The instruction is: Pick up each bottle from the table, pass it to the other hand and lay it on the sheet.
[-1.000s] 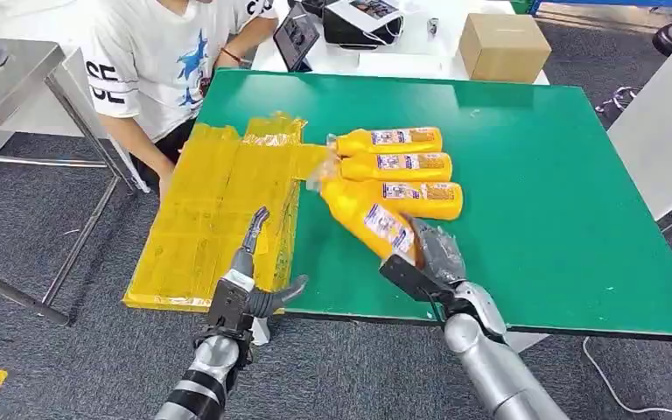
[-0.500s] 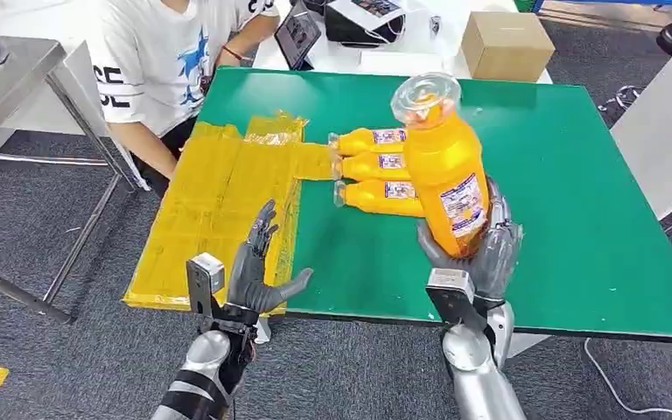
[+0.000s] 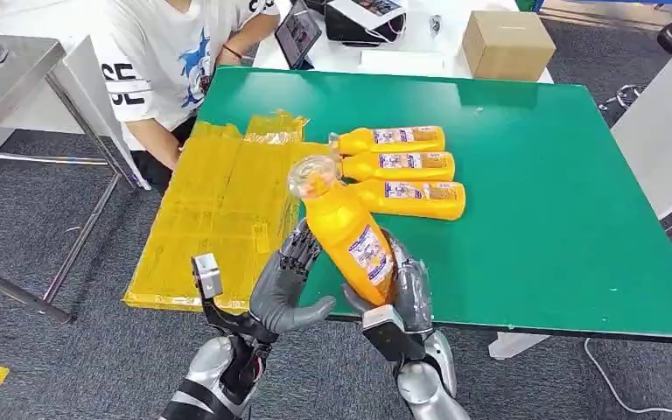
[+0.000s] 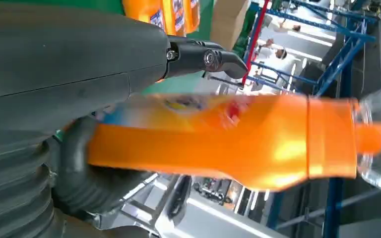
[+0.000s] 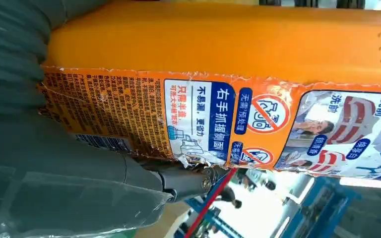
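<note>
Compared with half a second earlier, the right hand (image 3: 398, 293) has carried the glossy orange plastic bottle with a clear domed cap (image 3: 343, 229) leftward and nearer, from above the middle of the table to the near edge, just beside the left hand (image 3: 287, 284). The bottle, earlier close to upright, now tilts with its cap up and to the left, over the near right edge of the sheet. The left hand has risen and closed in on the bottle; its dark fingers (image 3: 300, 252) reach the bottle's left side and its thumb points toward the right hand, but whether it grips yet cannot be told.

The right hand grasps the bottle's lower body, grey fingers wrapped round the printed paper label. In the right wrist view the label (image 5: 218, 119) is crinkled, torn along its edges.

Three more orange bottles (image 3: 400, 164) of the same shape lie on their sides in a row on the smooth green table (image 3: 560, 192), caps to the left, touching one another. The translucent yellow plastic sheet (image 3: 214, 210), wrinkled and shiny, covers the table's left part. A person in a white printed T-shirt (image 3: 153, 52) sits at the far left corner. A brown cardboard box (image 3: 506, 44) stands beyond the far edge.
</note>
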{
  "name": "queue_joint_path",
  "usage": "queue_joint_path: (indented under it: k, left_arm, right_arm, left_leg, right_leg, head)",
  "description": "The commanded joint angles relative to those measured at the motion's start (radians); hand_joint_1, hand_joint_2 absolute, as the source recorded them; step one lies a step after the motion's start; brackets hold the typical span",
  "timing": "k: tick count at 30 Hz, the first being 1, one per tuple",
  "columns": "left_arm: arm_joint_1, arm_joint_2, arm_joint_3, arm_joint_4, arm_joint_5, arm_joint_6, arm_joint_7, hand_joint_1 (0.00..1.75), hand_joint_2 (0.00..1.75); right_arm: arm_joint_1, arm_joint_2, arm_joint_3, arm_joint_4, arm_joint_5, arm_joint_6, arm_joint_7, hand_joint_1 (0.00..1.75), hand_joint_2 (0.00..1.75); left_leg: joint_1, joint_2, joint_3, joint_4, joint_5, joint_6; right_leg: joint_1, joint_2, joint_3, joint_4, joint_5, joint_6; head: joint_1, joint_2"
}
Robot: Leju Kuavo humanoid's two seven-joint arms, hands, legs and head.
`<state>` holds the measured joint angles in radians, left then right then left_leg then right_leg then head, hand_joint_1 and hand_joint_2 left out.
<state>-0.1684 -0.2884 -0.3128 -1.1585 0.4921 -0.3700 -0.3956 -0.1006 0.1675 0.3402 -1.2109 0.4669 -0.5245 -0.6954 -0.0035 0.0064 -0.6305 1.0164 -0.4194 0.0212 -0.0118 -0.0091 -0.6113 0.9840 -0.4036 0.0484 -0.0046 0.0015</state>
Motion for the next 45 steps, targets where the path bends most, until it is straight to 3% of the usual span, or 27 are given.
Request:
queue_joint_path:
  k: [1, 8, 24, 28, 30, 44, 45]
  left_arm:
    - [-0.009, 0.048, -0.040, 0.011, 0.006, 0.001, 0.004, 0.00, 1.75]
    - [-0.009, 0.048, -0.040, 0.011, 0.006, 0.001, 0.004, 0.00, 1.75]
    - [-0.062, 0.042, -0.076, 0.130, -0.009, 0.021, 0.010, 0.00, 1.75]
    - [-0.069, 0.044, -0.060, 0.129, -0.014, 0.037, 0.005, 0.00, 1.75]
    - [-0.070, 0.040, -0.051, 0.135, 0.016, 0.008, 0.022, 0.00, 1.75]
    - [-0.065, 0.036, -0.051, 0.122, -0.019, 0.034, -0.005, 0.00, 1.75]
    - [-0.064, 0.034, -0.049, 0.119, -0.019, 0.036, -0.005, 0.31, 1.75]
  right_arm:
    - [-0.036, -0.016, 0.045, 0.108, -0.012, -0.001, -0.003, 1.75, 1.75]
    - [-0.036, -0.016, 0.045, 0.108, -0.012, -0.001, -0.003, 1.75, 1.75]
    - [-0.086, 0.073, 0.251, 0.437, 0.149, 0.007, -0.003, 1.75, 1.75]
    - [-0.079, 0.069, 0.281, 0.457, 0.169, 0.011, -0.003, 1.75, 1.75]
    - [-0.080, 0.069, 0.291, 0.469, 0.174, 0.019, -0.003, 1.75, 1.75]
    - [-0.078, 0.080, 0.300, 0.496, 0.164, 0.036, -0.003, 1.75, 1.75]
    - [-0.079, 0.080, 0.300, 0.496, 0.163, 0.036, -0.003, 1.75, 1.75]
  left_leg:
    - [0.001, 0.001, 0.007, -0.001, -0.002, -0.002]
    - [0.000, 0.001, 0.006, -0.001, -0.002, -0.002]
    - [0.000, 0.000, 0.003, -0.001, -0.001, -0.001]
    - [0.001, 0.000, 0.009, -0.002, -0.003, -0.002]
    - [0.001, -0.001, 0.004, -0.001, -0.001, -0.001]
    - [0.001, -0.002, 0.006, 0.000, -0.002, -0.002]
    - [0.001, -0.001, 0.003, 0.000, -0.001, -0.001]
  right_leg:
    - [0.000, 0.002, 0.006, -0.002, -0.001, -0.002]
    - [0.000, 0.002, 0.005, -0.001, -0.001, -0.002]
    - [0.000, 0.000, 0.002, -0.001, -0.001, -0.001]
    - [0.001, 0.000, 0.008, -0.002, -0.003, -0.003]
    - [0.001, -0.001, 0.003, -0.001, -0.001, -0.001]
    - [0.001, -0.002, 0.005, 0.000, -0.003, -0.002]
    - [0.001, -0.002, 0.002, 0.000, -0.002, -0.001]
  head:
    - [0.000, 0.000]
    - [0.000, 0.000]
    - [0.000, 0.000]
    - [0.000, 0.000]
    - [0.000, 0.000]
    - [-0.001, 0.000]
    - [-0.001, 0.000]
